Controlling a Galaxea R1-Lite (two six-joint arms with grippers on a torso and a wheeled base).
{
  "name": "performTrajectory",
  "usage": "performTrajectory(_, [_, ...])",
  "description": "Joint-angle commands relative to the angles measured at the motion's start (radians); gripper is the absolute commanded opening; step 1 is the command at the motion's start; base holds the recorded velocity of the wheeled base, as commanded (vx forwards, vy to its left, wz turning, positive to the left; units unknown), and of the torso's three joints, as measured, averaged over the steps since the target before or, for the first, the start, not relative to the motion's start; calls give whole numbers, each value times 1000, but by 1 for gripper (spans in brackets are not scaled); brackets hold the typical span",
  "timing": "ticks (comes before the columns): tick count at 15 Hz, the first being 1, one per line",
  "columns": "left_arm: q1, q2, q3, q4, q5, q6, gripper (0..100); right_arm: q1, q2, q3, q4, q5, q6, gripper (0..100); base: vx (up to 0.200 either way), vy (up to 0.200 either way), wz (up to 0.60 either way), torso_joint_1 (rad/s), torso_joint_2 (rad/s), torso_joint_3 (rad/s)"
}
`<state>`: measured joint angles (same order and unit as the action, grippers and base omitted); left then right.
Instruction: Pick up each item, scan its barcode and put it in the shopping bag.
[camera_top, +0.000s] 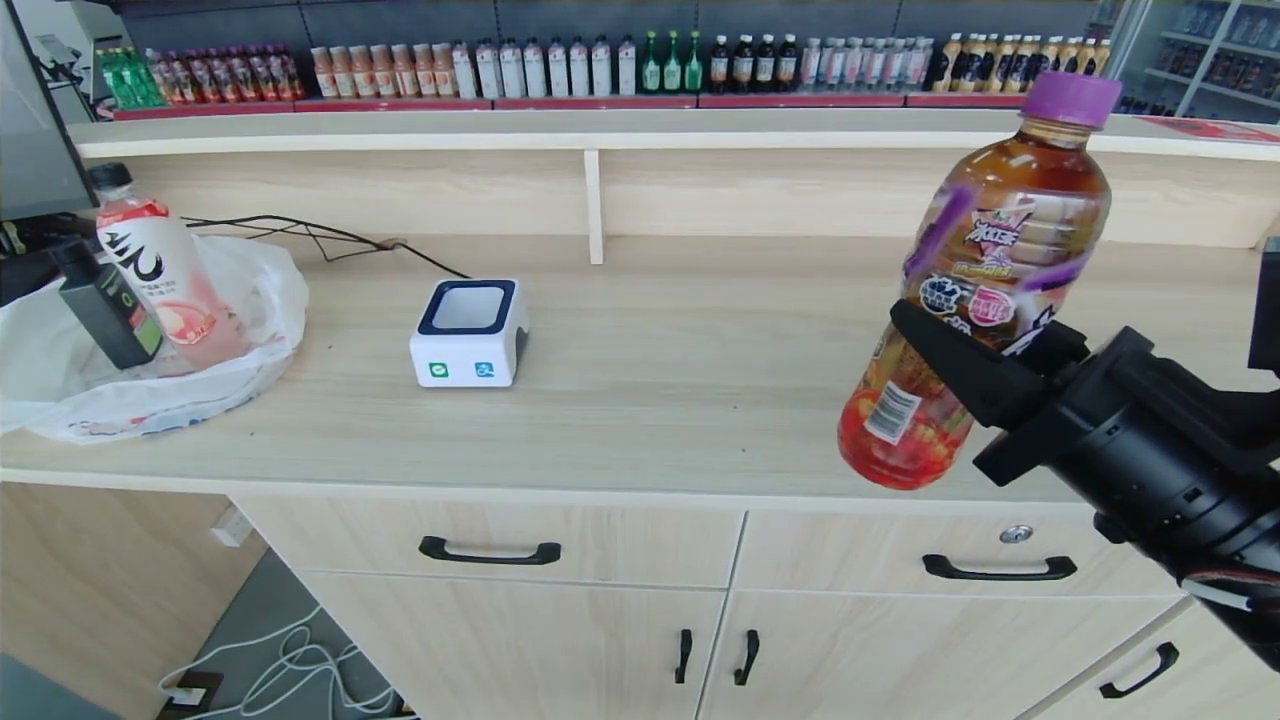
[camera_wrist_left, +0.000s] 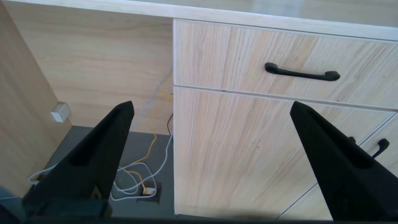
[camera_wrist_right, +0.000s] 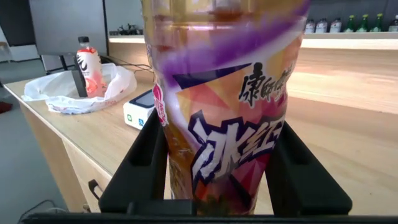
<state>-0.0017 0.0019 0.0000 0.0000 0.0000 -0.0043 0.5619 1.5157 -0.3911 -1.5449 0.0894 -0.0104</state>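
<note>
A tea bottle (camera_top: 1010, 210) with a purple cap is held above the right end of the counter (camera_top: 680, 400), clamped low on its body by the right gripper (camera_top: 1000, 352). It stands nearly upright, cap tipped slightly right, and the barcode (camera_top: 893, 412) near its base faces the robot. The white scanner (camera_top: 468, 332) sits well to the left, window up, so the barcode probably needs turning down over it. Farther left, the shopping bag (camera_top: 255, 290) holds a pink bottle (camera_top: 165, 270) and a dark bottle (camera_top: 105, 305). The left gripper (camera_wrist_left: 211, 106) hangs open, low before the cabinet drawers (camera_wrist_left: 280, 56).
</note>
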Motion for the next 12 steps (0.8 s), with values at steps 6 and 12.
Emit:
performTrajectory(6, [0, 0, 0, 0, 0, -2, 100, -5, 26, -9, -1, 6, -5, 0, 0, 100, 0, 1, 0, 3])
performTrajectory(12, [0, 0, 0, 0, 0, -3, 100, -5, 17, 1, -1, 6, -5, 0, 0, 200, 0, 2, 2, 5])
